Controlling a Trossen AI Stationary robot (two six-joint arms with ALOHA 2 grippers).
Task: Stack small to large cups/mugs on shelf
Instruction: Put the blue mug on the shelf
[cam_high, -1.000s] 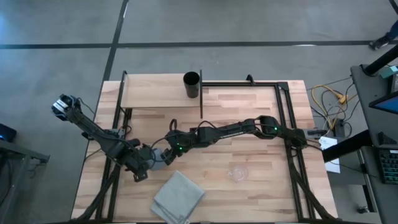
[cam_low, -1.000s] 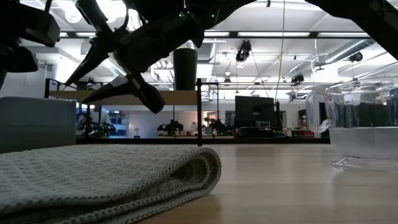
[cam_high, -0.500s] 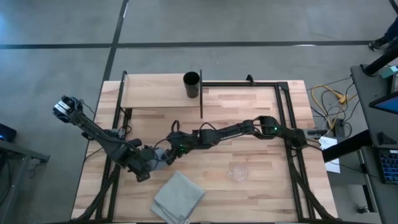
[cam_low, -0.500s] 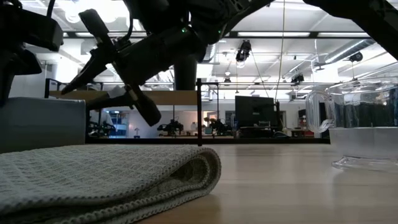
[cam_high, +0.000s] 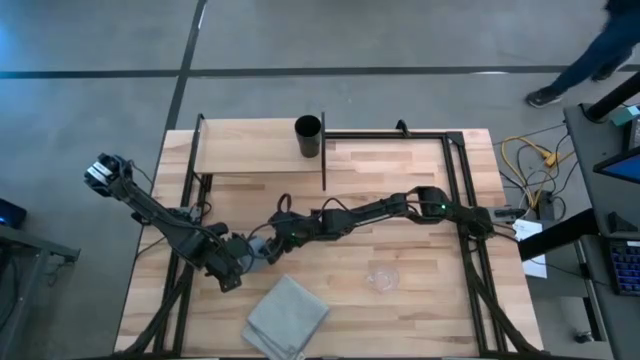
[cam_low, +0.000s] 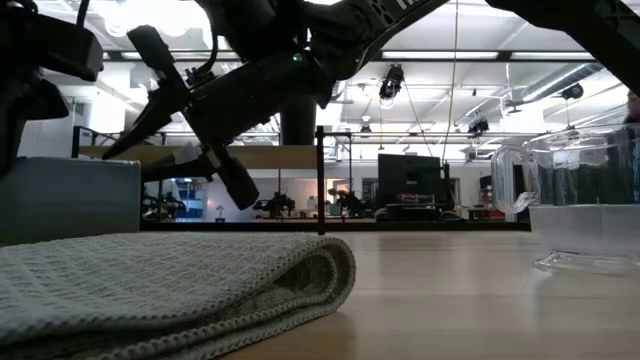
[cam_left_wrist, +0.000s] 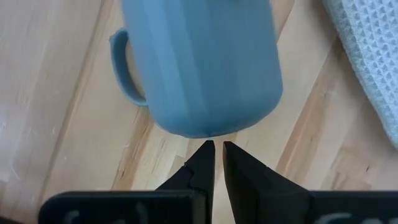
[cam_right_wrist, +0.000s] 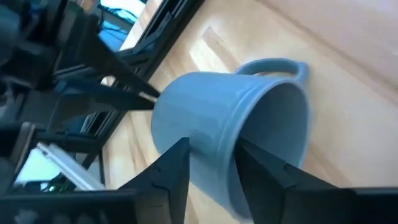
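Blue-grey mug (cam_right_wrist: 230, 130) tilted between right fingers (cam_right_wrist: 174, 171) — left fingers (cam_left_wrist: 205, 162) nearly closed, just beside.

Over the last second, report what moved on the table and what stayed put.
The right gripper has sunk a little and has its fingers around the rim of the blue-grey mug. The left gripper, shut, points at the mug's base. The black cup on the shelf, the glass cup and the grey cloth stayed put.
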